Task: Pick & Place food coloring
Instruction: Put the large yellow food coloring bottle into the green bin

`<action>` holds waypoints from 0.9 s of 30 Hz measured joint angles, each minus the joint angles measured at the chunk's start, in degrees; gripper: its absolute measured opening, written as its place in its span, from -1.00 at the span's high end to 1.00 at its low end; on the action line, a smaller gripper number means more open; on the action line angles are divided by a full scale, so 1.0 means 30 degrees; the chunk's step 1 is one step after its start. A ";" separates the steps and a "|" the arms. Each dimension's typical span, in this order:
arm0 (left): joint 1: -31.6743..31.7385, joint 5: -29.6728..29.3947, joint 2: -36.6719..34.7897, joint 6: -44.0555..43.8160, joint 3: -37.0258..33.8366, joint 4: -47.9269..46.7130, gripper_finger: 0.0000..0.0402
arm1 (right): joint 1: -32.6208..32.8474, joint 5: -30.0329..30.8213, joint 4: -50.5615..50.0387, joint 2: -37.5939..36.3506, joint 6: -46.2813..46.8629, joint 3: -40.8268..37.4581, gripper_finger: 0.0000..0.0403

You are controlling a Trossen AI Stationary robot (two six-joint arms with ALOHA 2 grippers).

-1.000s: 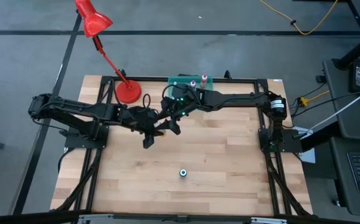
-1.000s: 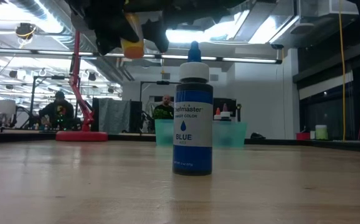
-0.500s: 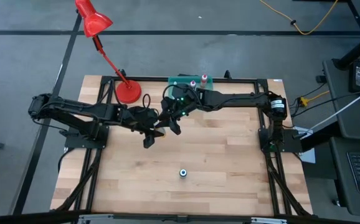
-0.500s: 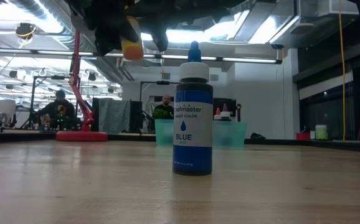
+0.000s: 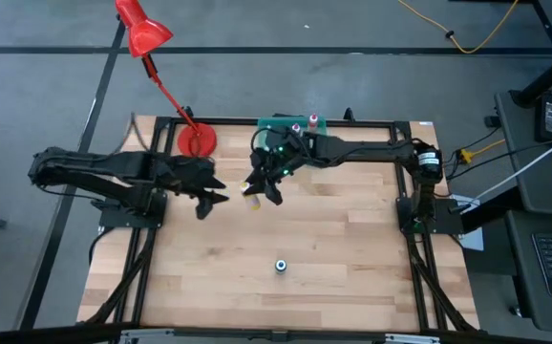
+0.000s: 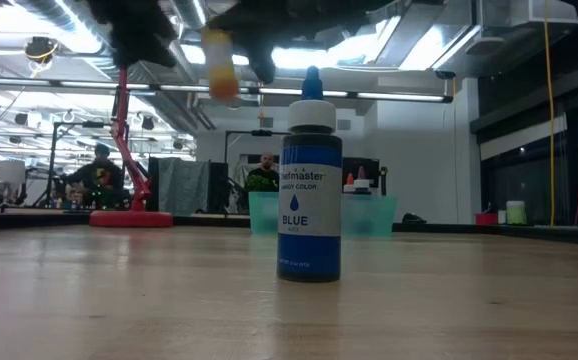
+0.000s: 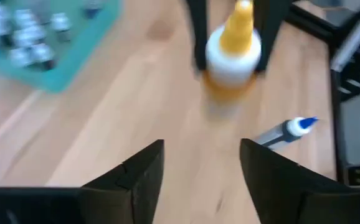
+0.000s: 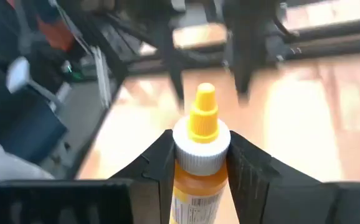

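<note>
Right gripper (image 8: 198, 168) clamps yellow bottle (image 8: 198, 163), lower body cut off in the right wrist view; left gripper (image 7: 200, 163) spread wide, empty; blue bottle (image 6: 309, 185) stands apart

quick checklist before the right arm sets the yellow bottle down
1. Right gripper clamped on the yellow-capped orange-yellow bottle: ok.
2. Left gripper open and apart from the bottle: ok.
3. Bottle upright in the grip: ok in the right wrist view.
4. Bare wood table below the bottle: ok.
5. Blue food coloring bottle standing well away from the drop spot: ok.
6. Teal tray space for more bottles: cannot tell.
</note>
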 joint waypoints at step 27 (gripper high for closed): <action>-0.0023 -0.2104 -0.2807 0.2457 0.0007 -0.2118 -0.01 | -0.8707 0.4801 -0.1970 -0.7904 -0.6853 -0.6632 0.40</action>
